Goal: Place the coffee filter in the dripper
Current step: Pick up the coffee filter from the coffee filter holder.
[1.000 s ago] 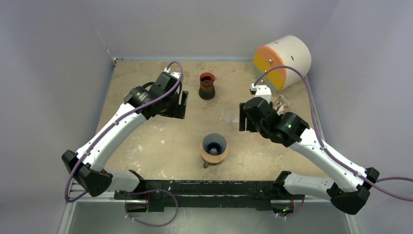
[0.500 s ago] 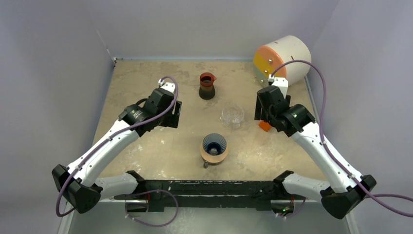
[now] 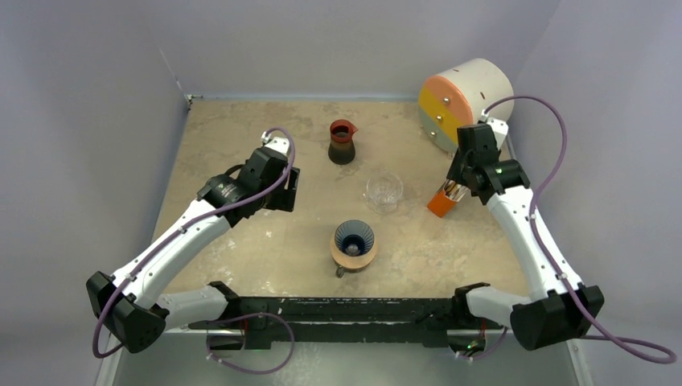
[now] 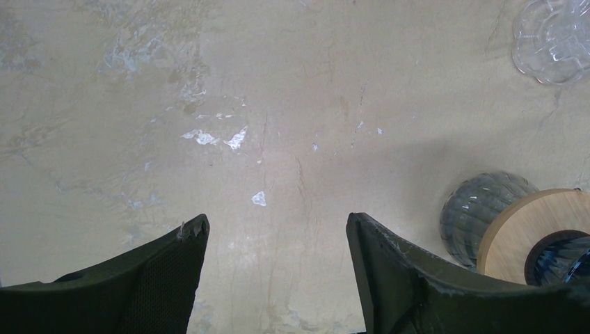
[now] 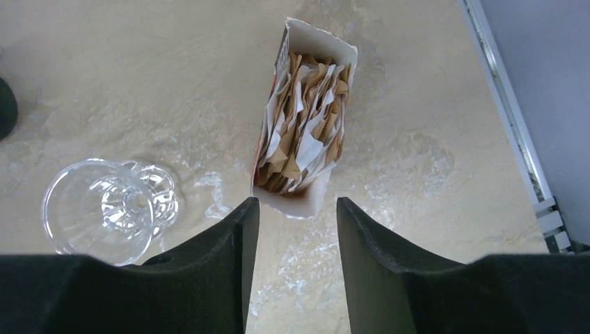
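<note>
Tabletop [image 3: 241, 241] of mottled beige is seen in all three views. At the left of the overhead frame the left gripper [image 3: 287, 190] is held over bare surface, well apart from every object. In its own wrist view [image 4: 275, 229] the jaws are seen spread wide with nothing between them.

A dark carafe [image 3: 342, 143] with a red rim is stood upright at upper centre. Just below the centre of the frame the dripper [image 3: 355, 236] is found, a deep-blue ribbed cone seated in a tan wooden ring [image 3: 354, 259], its ribbed inside exposed. The ring [image 4: 529, 223] and a sliver of the blue cone [image 4: 560, 254] are caught at the lower right edge of the left wrist view.

A clear glass cup [image 3: 384, 191] is stood up and to the right of the dripper, apart from it. To its right an orange carton [image 3: 438, 207] is placed; in the right wrist view its open top [image 5: 320, 38] is shown packed with brown and white coffee filters [image 5: 306, 132] set on edge.

The right gripper [image 3: 454, 190] is held over that carton. Its jaws [image 5: 297, 205] are parted and closed on nothing, with the carton's near end framed between the tips. Whether the fingers touch the carton cannot be told.

A white drum [image 3: 478, 88] with an orange, yellow and pale green face is laid on its side in the upper right corner.
</note>
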Controlling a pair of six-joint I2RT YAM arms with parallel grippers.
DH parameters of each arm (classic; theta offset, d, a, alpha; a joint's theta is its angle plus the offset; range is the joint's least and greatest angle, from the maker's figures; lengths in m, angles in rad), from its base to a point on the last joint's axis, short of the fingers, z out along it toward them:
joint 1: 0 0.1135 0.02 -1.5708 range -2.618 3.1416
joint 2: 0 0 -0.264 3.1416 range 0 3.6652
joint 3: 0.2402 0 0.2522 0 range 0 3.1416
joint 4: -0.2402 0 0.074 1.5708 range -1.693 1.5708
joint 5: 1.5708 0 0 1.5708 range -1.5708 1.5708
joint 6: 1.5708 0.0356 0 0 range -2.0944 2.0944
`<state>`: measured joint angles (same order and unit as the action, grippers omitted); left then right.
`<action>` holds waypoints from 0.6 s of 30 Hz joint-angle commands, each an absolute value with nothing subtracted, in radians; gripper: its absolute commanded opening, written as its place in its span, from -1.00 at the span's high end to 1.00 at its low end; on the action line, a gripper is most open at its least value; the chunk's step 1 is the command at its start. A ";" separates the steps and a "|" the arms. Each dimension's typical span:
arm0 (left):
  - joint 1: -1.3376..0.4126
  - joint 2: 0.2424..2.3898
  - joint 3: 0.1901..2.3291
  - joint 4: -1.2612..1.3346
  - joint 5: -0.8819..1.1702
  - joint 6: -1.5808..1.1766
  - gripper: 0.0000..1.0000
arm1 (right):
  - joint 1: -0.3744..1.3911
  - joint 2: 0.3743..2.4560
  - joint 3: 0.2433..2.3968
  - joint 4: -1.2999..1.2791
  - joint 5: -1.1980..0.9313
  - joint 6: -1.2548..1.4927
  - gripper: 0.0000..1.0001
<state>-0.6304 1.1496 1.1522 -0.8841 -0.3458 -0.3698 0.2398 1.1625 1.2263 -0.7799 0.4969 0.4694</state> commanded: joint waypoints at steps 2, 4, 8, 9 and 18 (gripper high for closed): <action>-0.626 1.119 1.148 -0.861 -0.353 -0.351 -0.42 | 0.165 1.211 1.212 -0.706 0.422 0.450 0.06; -0.626 1.115 1.147 -0.859 -0.351 -0.351 -0.42 | 0.129 1.217 1.202 -0.683 0.389 0.444 0.09; -0.627 1.118 1.147 -0.858 -0.343 -0.350 -0.42 | 0.082 1.241 1.201 -0.662 0.345 0.437 0.19; -0.626 1.118 1.147 -0.858 -0.341 -0.350 -0.42 | 0.075 1.248 1.201 -0.658 0.332 0.436 0.22; -0.626 1.123 1.146 -0.857 -0.340 -0.350 -0.42 | 0.051 1.274 1.172 -0.628 0.311 0.431 0.32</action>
<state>-0.6304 1.1378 1.1515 -0.8833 -0.3443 -0.3698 0.0593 1.2739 1.1870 -0.6567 0.3267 0.4492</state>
